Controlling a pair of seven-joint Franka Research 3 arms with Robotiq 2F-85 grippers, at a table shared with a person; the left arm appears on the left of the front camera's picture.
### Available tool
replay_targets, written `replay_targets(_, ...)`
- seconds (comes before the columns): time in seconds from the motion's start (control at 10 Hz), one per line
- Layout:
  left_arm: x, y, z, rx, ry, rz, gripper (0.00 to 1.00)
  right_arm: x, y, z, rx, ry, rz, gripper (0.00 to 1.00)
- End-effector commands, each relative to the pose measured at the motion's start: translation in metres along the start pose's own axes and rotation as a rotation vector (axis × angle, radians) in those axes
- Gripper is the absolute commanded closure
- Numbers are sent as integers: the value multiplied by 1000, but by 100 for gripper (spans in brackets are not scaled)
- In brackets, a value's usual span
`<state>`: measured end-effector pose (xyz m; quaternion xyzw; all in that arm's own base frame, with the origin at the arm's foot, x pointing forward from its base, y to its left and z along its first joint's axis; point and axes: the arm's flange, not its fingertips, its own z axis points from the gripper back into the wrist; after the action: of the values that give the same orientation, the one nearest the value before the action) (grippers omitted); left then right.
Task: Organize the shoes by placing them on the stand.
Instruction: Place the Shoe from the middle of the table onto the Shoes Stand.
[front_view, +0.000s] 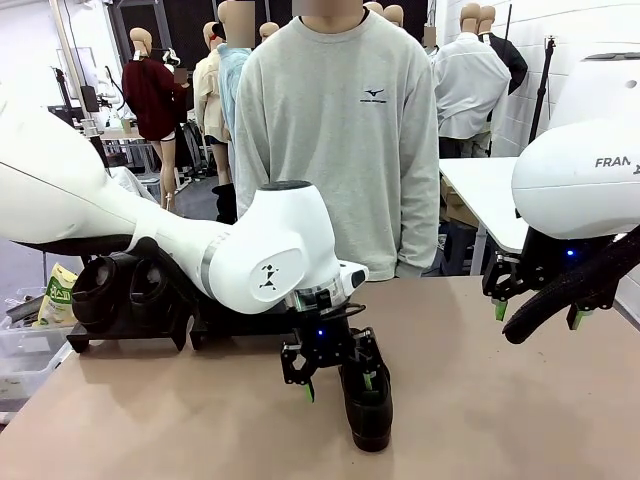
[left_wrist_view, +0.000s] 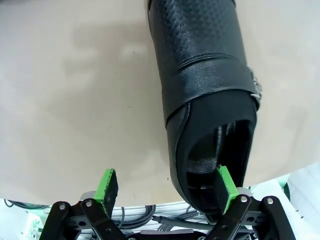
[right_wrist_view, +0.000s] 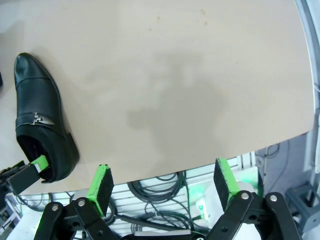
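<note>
While a person (front_view: 330, 130) is seen standing at the far side of the table (front_view: 480, 400), one black shoe (front_view: 367, 400) is straddled near the front edge by the wide-open left gripper (front_view: 336, 384), one finger inside the heel opening. Two shoes (front_view: 122, 288) are seen on the stand (front_view: 130, 325). The right gripper (front_view: 538, 312) is held open, empty, above the table.

Robotics lab suggested: white robot arms (front_view: 270, 250) mounted at beige table (front_view: 450, 400), cable bundles (right_wrist_view: 160, 195) seen below edge, white worktable (front_view: 485, 195) behind.
</note>
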<state>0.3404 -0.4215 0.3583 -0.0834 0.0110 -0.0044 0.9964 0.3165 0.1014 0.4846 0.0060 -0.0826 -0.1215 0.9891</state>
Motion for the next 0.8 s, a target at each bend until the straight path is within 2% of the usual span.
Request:
replay_targets(0.0,7,-1,-2,-2,22,-47,11,0,-1,0,7,8,7,0)
replay_targets(0.5,9,-3,-4,4,59,-84,95,0,-1,0,7,8,7,0)
replay_targets(0.6,9,-5,-4,-2,62,-95,100,0,-1,0,7,8,7,0)
replay_targets(0.7,8,-7,-5,-8,67,-115,100,0,-1,0,7,8,7,0)
